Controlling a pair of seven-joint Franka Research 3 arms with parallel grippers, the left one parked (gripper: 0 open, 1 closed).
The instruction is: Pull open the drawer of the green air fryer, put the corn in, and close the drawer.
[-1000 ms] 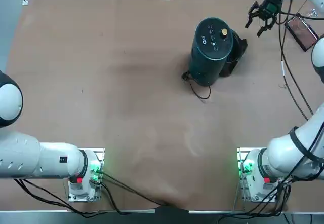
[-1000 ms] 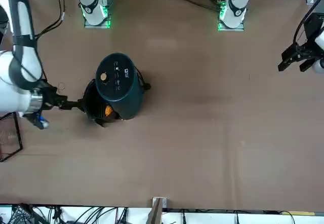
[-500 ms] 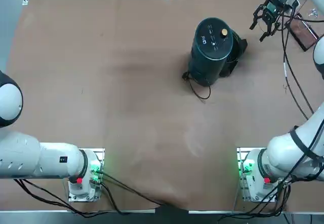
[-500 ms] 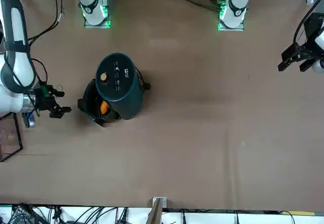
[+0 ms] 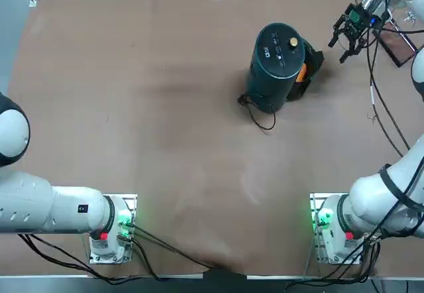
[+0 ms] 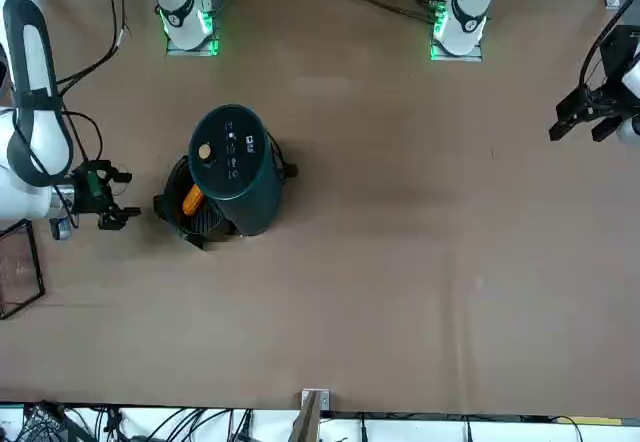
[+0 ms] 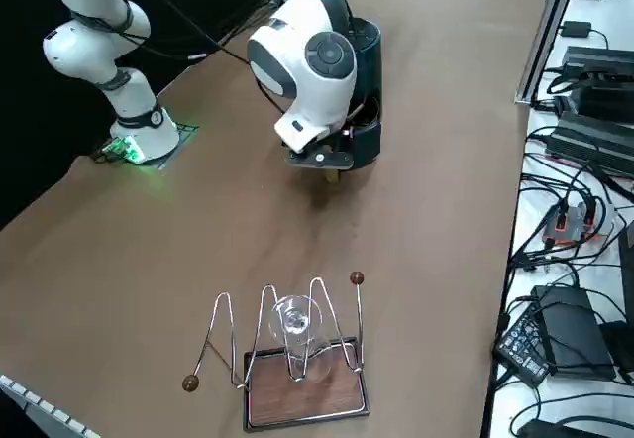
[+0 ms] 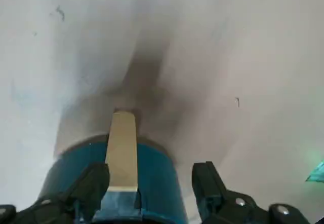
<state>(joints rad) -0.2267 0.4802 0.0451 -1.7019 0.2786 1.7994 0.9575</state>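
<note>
The green air fryer (image 5: 278,64) (image 6: 232,165) stands upright at the far right of the table. Its drawer (image 5: 310,73) (image 6: 188,217) is pulled out toward the table's right edge. The orange corn (image 5: 302,72) (image 6: 191,200) lies inside it. My right gripper (image 5: 349,31) (image 6: 108,194) hovers open and empty a short way beyond the drawer's front, apart from it. In the wrist view the drawer's rounded front (image 8: 157,176) and its pale handle (image 8: 121,150) show between my spread fingers (image 8: 93,186). In the right side view my wrist hides most of the air fryer (image 7: 369,71).
A wire rack on a wooden base holding a glass (image 7: 297,354) (image 5: 396,43) (image 6: 15,272) stands by the table's right edge, just past the gripper. The fryer's black cord (image 5: 263,119) curls on the table behind it. Arm cables (image 5: 374,87) hang nearby.
My gripper has drawn back from over the drawer toward the table's right edge, staying open. The corn has shifted inside the drawer toward its front and now shows from above.
</note>
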